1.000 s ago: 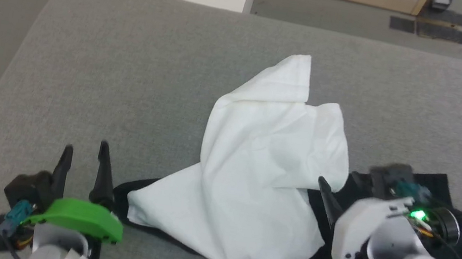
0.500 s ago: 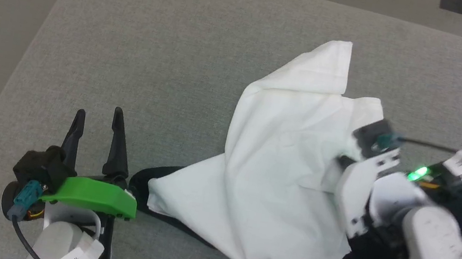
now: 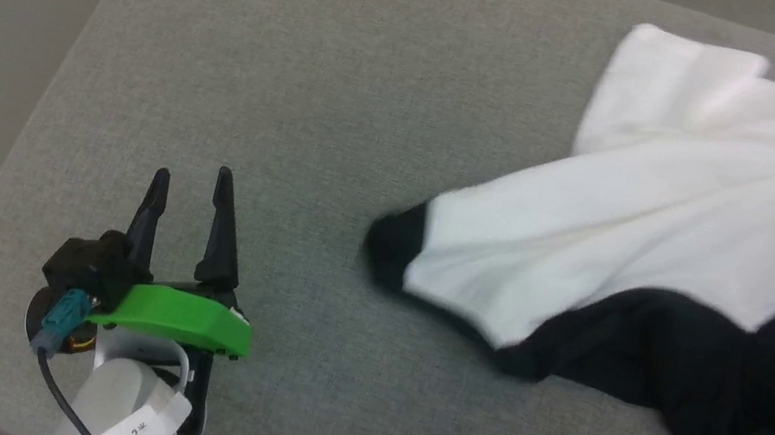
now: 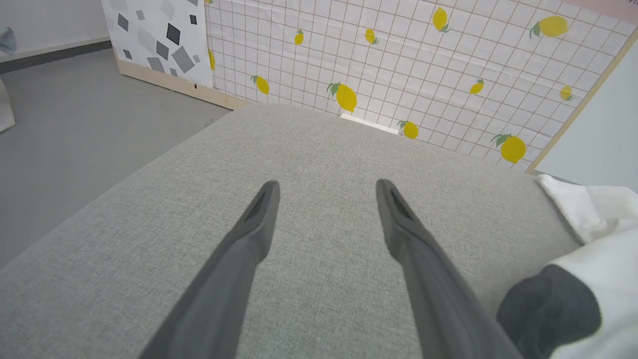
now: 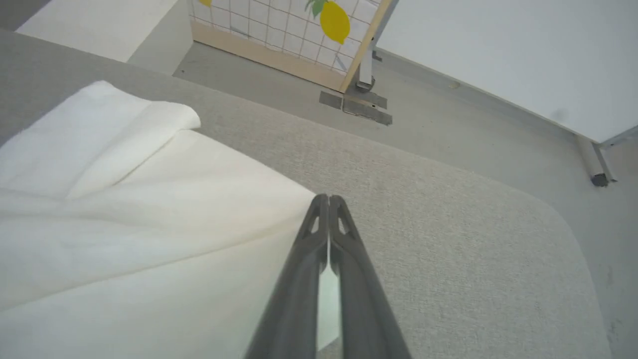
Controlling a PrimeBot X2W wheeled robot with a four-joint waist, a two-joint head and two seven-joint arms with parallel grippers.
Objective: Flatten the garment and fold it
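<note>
Change noted: the right end effector [image 5: 329,199], apart beside the black part of the shirt [image 3: 630,227] 1 second ago, is now pressed together, and the white edge of the cloth runs in under its 2 fingers with pull lines leading to them, so I read it as clamped on that edge. The shirt was a peaked heap; now the white panel is drawn out in a long band away from the left end effector [image 3: 188,212], with the black part trailing on the worktop [image 3: 301,77] below it. The dark cuff [image 3: 391,242], which lay just beside the left fingers, now sits well apart to their right. The head camera has also swung, so part of the shift in the picture is its own. Meaning for the task: flattening has begun with a 1-sided pull; the cloth is not yet flat and no fold is made. The left end effector hovers over bare worktop with fingers apart, holding nothing. Views compared: the right wrist view gives the closed fingers on the cloth and the floor [image 5: 473,124] past the worktop's rounded corner. The left wrist view gives the cuff low to the right of its fingers and a lemon-print panel [image 4: 398,60] beyond.
</note>
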